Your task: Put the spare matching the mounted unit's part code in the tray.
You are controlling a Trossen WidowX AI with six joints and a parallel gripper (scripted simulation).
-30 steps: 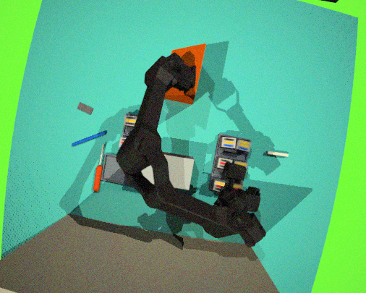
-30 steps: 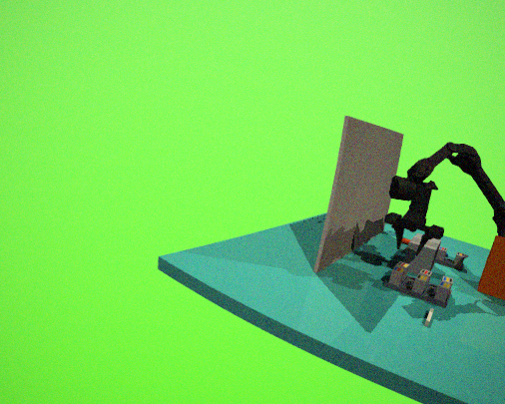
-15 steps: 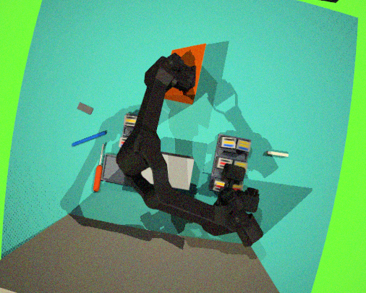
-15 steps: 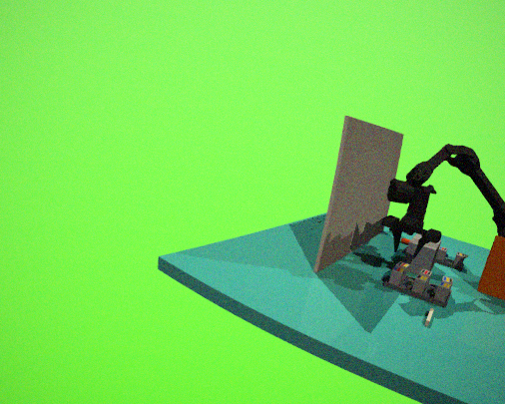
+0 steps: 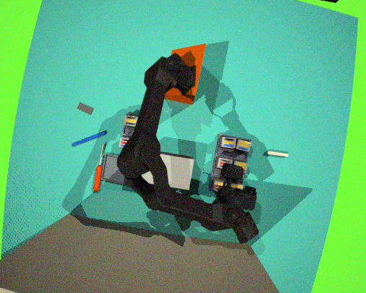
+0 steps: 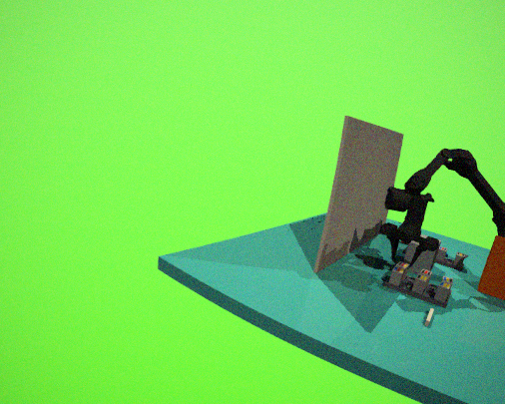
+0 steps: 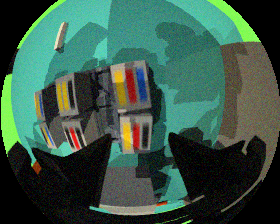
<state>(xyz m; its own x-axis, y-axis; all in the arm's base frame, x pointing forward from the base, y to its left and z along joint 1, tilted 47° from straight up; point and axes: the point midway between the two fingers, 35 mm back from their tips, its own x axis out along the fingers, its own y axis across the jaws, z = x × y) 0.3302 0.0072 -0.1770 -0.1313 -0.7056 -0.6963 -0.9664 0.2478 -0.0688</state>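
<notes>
Six spares (image 5: 231, 161) are sitting in a rack at three o'clock of the one tray (image 5: 179, 170). The gripper (image 5: 231, 176), partly open and holding nothing, is hovering over the rack's nearest spares.

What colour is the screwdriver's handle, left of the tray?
Orange-red, on the screwdriver lying beside the tray; the top view shows it best.

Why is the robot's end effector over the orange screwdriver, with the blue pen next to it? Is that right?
Not quite. The end effector is over the rack of spare parts, not the orange screwdriver. The top view shows it. The blue pen does lie near the screwdriver.
</notes>
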